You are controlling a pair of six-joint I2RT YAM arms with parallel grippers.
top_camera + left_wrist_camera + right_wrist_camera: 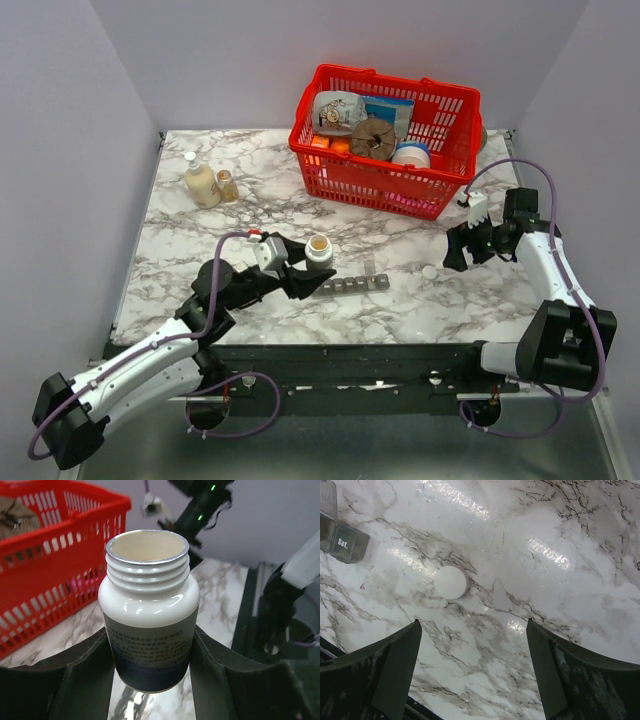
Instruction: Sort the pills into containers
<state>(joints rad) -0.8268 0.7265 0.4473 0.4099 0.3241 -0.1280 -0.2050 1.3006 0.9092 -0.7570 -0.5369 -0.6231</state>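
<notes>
Okay, my left gripper (312,268) is clamped on a white bottle (149,615), one finger on each side of its lower labelled body. The bottle is upright, its cap off and its threaded neck open; I cannot tell what is inside. In the top view it is held over the marble table (200,250), near the centre. The strip (352,284) lies flat just right of the bottle, a grey row of small square compartments running left to right. Its right end shows at the top left of my right wrist view, with the last compartment marked "Sat." A white round cap (451,582) lies flat on the table, right of the strip and apart from it. My right gripper (458,250) hangs over the table further right, jaws wide apart with nothing between them, the cap just ahead of its fingers (395,665). Farther back, two small bottles (210,183) stand at the left. The red basket (380,185) sits at the back right with assorted packs in it.
</notes>
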